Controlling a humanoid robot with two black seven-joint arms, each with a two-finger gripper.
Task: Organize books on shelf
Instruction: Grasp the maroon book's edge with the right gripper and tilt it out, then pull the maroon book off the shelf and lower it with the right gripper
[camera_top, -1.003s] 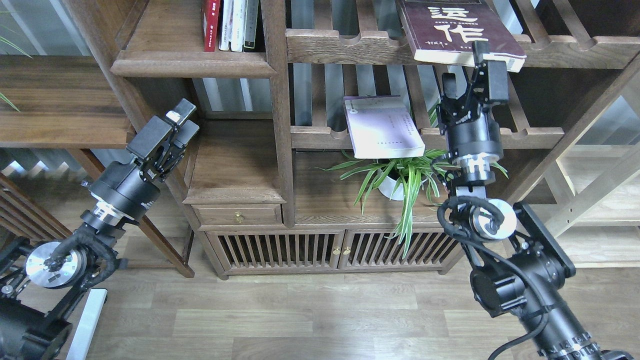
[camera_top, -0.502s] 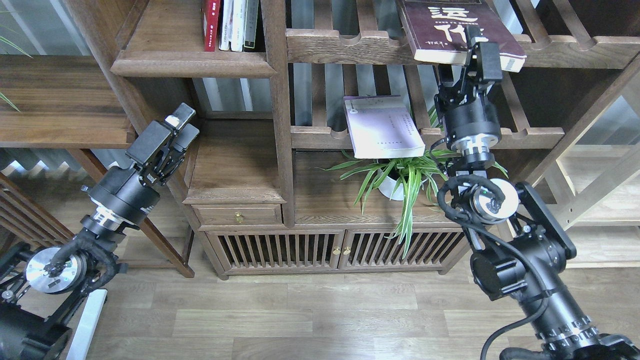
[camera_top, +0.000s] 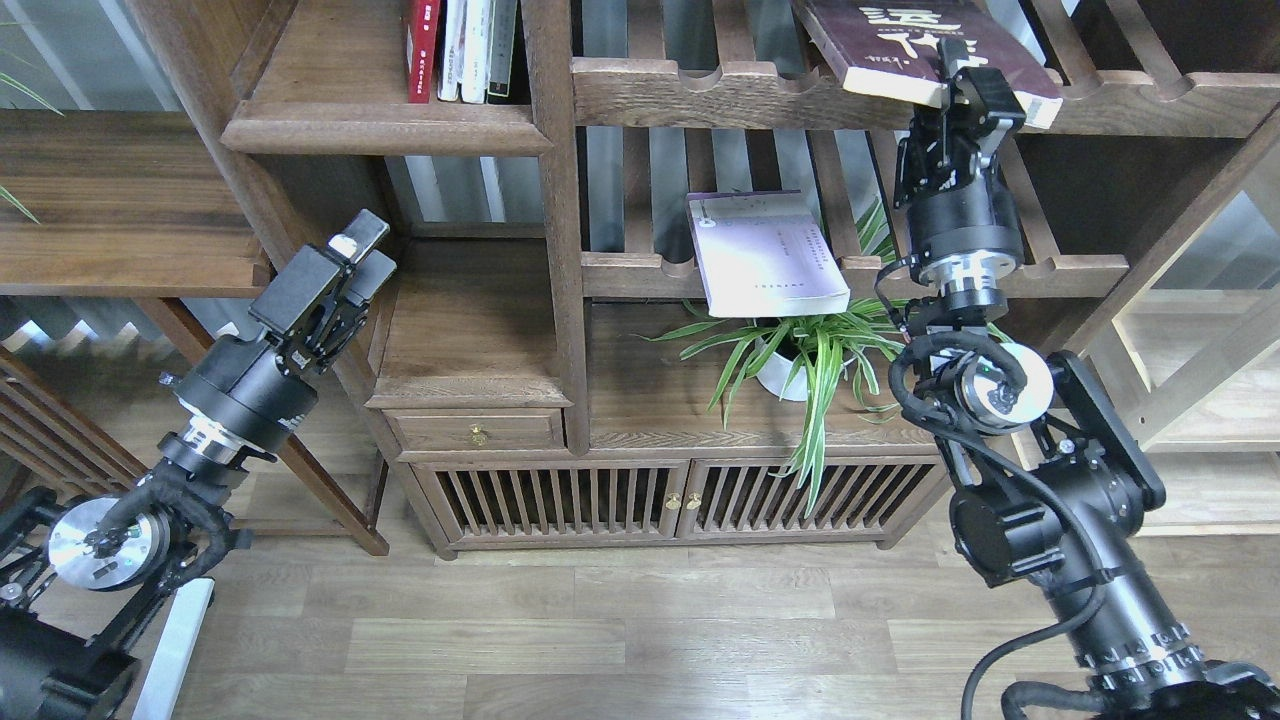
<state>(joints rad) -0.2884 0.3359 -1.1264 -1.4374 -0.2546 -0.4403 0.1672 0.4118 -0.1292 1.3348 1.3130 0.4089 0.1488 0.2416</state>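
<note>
Up at one o'clock, the right gripper (camera_top: 962, 88) grips the near edge of the maroon book (camera_top: 905, 45), fingers pinched over its front lip where the page block overhangs the upper slatted rack (camera_top: 700, 95). That overhang is probably why the grip sits there: a book lying flat on slats offers no other edge to get under, and the arm rises almost straight up from five o'clock so the wrist meets the edge from below. The book looks tilted, its near corner low, so a slow, level pull seems wise or it could catch on the scalloped notches. Just below, toward twelve o'clock from the potted plant (camera_top: 800, 350), the lavender book (camera_top: 765, 252) lies on the lower slatted rack (camera_top: 1060, 272), its corner hanging over the front rail, untouched. The red book (camera_top: 422, 50) already stands upright with a few pale volumes on the shelf (camera_top: 385, 125) at eleven o'clock, against the post, which suggests that is where the others belong. At nine o'clock the left gripper (camera_top: 352, 252) hovers beside the cabinet, holding nothing; whether its fingers are parted or closed I cannot tell.
</note>
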